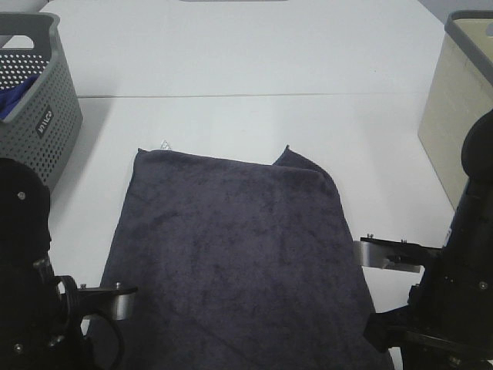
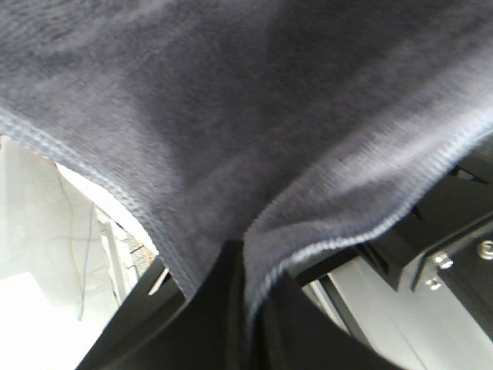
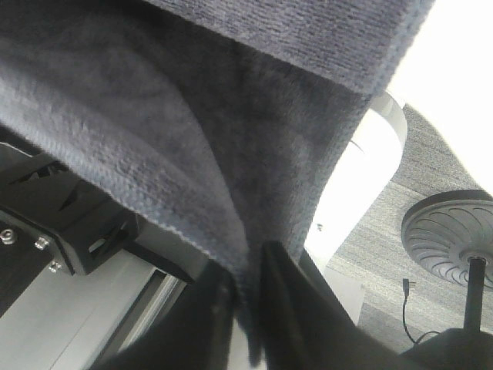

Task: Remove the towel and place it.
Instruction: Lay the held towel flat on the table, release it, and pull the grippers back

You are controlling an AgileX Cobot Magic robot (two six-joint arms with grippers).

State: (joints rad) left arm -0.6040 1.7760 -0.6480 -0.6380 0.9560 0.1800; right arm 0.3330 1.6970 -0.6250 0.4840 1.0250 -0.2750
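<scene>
My left gripper and right gripper each pinch tight on the large charcoal-grey terry towel, spread over the white table; I judge only letting go remains.

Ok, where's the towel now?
In the high view the towel lies spread on the table, near middle, between the grey basket far left and beige bin right.

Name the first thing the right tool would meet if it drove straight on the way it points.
The dark charcoal-grey terry towel: the right tool holds its edge pinched between its fingers, and the cloth fills the line just ahead. What lies behind the cloth is hidden.
</scene>
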